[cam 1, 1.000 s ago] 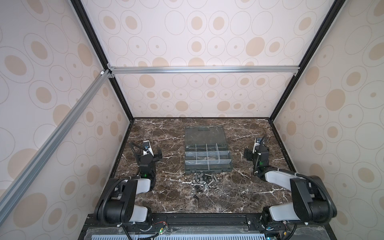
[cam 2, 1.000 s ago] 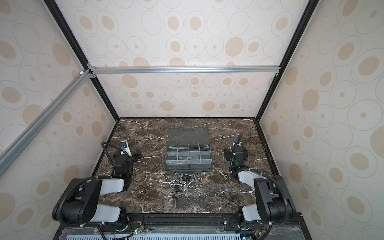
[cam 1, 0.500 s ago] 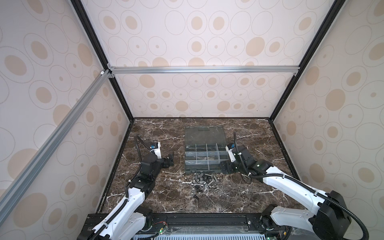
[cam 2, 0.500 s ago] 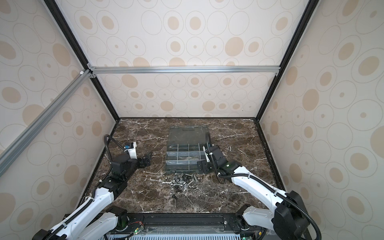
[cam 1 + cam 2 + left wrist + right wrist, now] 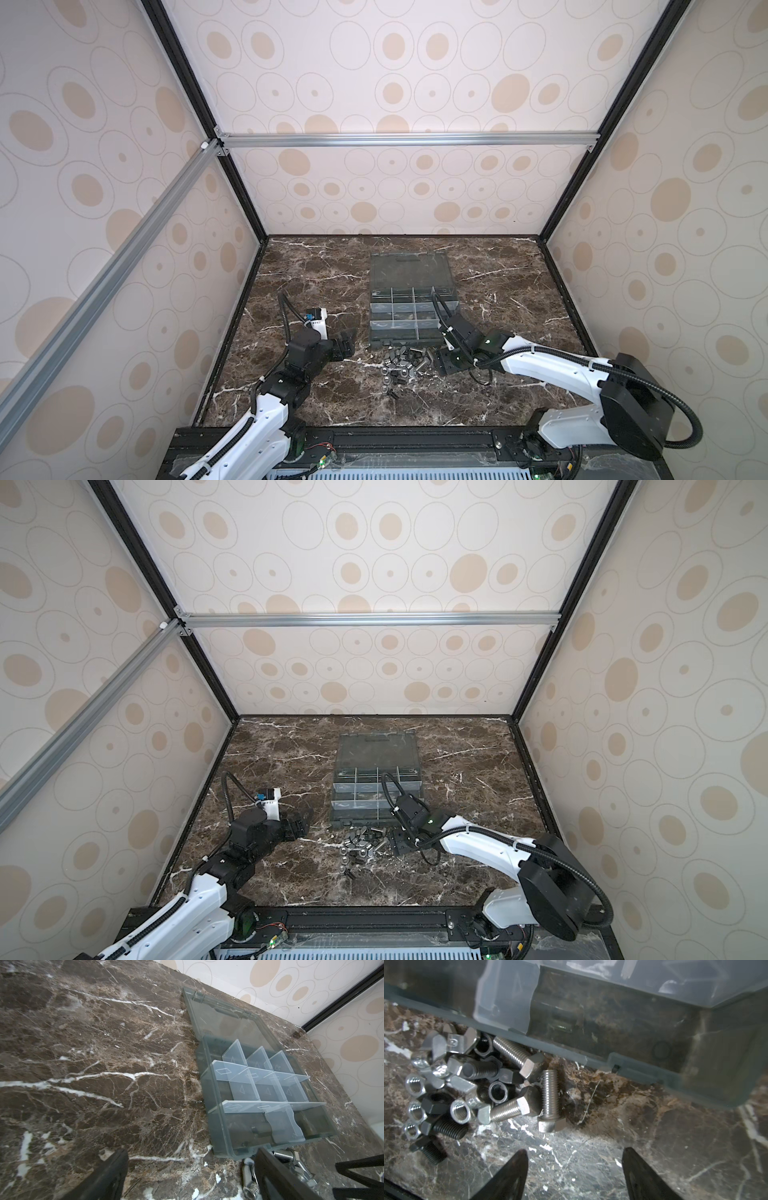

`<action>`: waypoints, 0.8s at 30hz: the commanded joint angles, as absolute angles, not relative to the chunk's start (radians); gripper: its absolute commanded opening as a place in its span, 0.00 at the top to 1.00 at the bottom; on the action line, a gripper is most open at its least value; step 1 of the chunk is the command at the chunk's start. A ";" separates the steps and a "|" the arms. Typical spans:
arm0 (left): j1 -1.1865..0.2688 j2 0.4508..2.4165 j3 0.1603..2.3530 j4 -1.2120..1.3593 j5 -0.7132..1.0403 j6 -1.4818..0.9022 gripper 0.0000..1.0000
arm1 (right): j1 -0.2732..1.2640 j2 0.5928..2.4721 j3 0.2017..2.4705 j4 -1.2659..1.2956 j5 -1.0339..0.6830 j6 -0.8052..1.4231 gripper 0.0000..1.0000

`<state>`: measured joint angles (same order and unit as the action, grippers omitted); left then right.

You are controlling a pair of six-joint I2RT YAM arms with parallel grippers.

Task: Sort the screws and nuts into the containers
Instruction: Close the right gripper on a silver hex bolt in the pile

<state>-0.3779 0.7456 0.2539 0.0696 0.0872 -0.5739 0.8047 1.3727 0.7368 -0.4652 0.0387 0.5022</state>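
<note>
My right fingers [image 5: 445,360] sit low over the tabletop [image 5: 316,399], parted with nothing between them, just beside the right edge of the pile. My left fingers [image 5: 347,341] hang wide open and empty, well apart from the pile on its left, so the right arm is the nearer one.

The screws [image 5: 549,1095] and nuts [image 5: 459,1111] lie heaped together on the tabletop, right against the front wall of the box [image 5: 399,340]. The closest silver screw lies just ahead of the right fingertips, head toward them and shaft pointing at the box wall. Its long axis runs crosswise to the line between the fingers, so I judge that closing would pinch across the threads.

Beyond, the containers [image 5: 245,1088] look empty as far as I can tell, and the clear lid [image 5: 409,270] lies open behind them.

A second ago both arms were folded back at the tabletop's sides. Half a second ago the right fingers were by the box's front right corner; they have since dropped beside the pile. Pile and box have not moved.
</note>
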 commanded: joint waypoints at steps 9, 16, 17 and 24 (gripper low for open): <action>-0.416 0.789 0.232 0.141 0.123 -0.656 0.08 | 0.827 1.453 0.773 -0.436 0.023 0.516 0.44; -0.425 0.811 0.241 0.154 0.121 -0.660 0.08 | 0.827 1.484 0.796 -0.419 0.003 0.504 0.47; -0.426 0.811 0.242 0.155 0.120 -0.662 0.08 | 0.826 1.490 0.798 -0.417 0.003 0.502 0.47; -0.435 0.827 0.242 0.166 0.118 -0.674 0.08 | 0.827 1.529 0.816 -0.419 0.009 0.492 0.56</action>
